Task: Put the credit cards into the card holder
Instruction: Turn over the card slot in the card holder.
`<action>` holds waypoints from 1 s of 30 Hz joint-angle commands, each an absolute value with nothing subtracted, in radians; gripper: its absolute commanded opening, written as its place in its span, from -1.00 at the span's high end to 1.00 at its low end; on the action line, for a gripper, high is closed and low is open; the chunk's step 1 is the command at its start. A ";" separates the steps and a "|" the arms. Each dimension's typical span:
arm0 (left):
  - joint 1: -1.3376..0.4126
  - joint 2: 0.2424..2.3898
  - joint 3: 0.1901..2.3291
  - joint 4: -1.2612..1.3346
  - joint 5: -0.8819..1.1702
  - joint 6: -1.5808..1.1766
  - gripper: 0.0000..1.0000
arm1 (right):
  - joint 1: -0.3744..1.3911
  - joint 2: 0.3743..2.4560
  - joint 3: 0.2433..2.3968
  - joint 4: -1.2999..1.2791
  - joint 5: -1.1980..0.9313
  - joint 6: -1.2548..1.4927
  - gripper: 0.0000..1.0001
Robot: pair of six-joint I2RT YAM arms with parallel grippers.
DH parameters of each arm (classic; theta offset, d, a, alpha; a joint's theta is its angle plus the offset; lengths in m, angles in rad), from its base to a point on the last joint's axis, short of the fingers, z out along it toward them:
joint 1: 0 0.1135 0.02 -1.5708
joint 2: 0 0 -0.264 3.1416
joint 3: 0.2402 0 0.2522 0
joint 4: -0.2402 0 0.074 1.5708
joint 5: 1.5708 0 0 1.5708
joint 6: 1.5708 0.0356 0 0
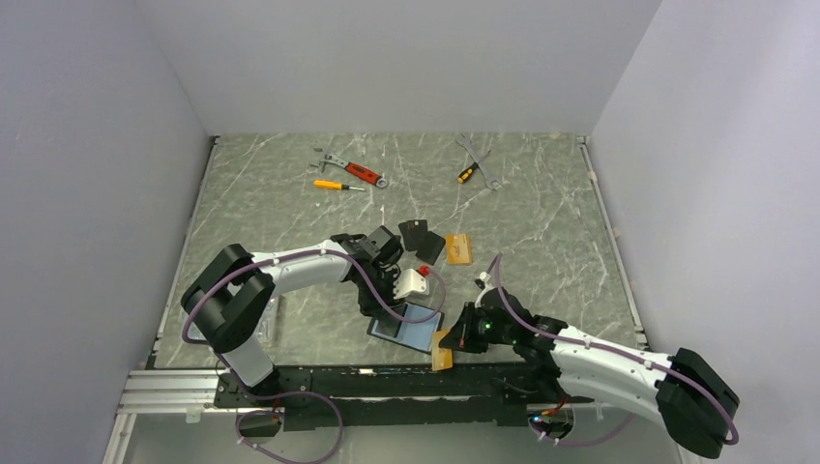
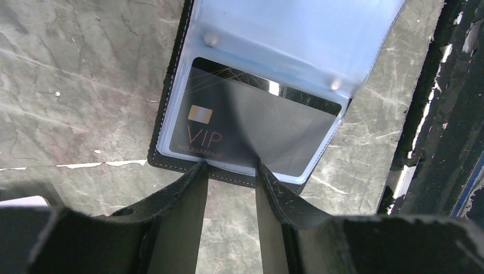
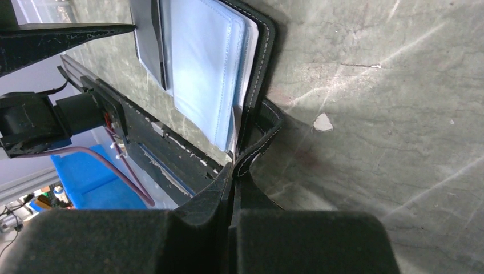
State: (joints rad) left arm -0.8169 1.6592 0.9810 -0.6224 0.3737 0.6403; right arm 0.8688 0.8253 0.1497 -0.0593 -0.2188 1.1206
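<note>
The card holder (image 1: 414,329) lies open near the table's front edge, its clear sleeves up. A black card marked VIP (image 2: 251,128) sits inside a sleeve of the holder (image 2: 171,142). My left gripper (image 2: 231,166) is open, its fingertips (image 2: 200,171) at the holder's near edge, holding nothing. My right gripper (image 3: 234,171) is shut on a gold-orange card and shows in the top view (image 1: 462,333) at the holder's right side. Two black cards (image 1: 422,240) and a gold-orange card (image 1: 457,247) lie behind. The other gold-orange card (image 1: 442,352) is in my right gripper.
A red-handled wrench (image 1: 353,171) and an orange screwdriver (image 1: 338,185) lie at the back left. A silver wrench and a small screwdriver (image 1: 479,164) lie at the back right. The black base rail (image 1: 387,382) runs along the front edge, close to the holder.
</note>
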 commanded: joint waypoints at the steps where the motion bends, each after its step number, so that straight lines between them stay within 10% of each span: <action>1: -0.828 1.641 0.973 -0.599 0.355 0.666 0.19 | 0.866 0.833 0.153 -0.012 -0.225 1.107 1.00; 30: -0.828 1.643 0.986 -0.618 0.345 0.665 0.24 | 0.861 0.809 0.151 -0.011 -0.251 1.081 1.00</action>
